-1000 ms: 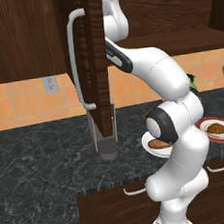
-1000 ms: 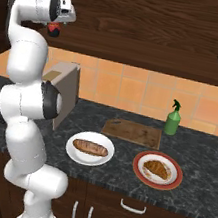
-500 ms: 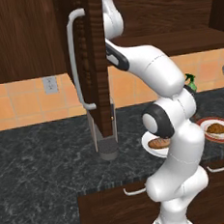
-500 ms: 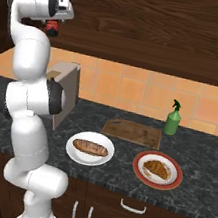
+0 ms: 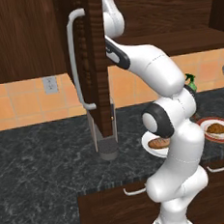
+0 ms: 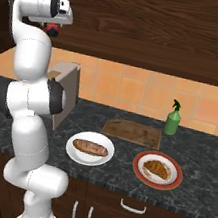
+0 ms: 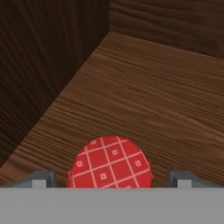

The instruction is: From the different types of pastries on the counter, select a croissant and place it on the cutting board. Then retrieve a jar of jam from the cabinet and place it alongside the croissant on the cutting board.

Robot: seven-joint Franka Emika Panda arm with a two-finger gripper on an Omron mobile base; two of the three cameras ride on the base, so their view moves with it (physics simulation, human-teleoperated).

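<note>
Two dark finger tips of your gripper (image 7: 109,179) stand apart either side of the small red jar of jam (image 7: 110,162) with its checked lid; whether they touch it, you cannot tell. The jar sits on the dark brown wooden cabinet (image 7: 148,92) shelf, with the back wall beyond.

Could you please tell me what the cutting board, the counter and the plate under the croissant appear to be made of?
The flat rectangular brown cutting board looks like matt wood, with faint grain. The black grey-speckled counter looks like polished stone. The round red-rimmed plate under the golden-brown croissant seems glazed ceramic, though smooth plastic would look the same.
</note>
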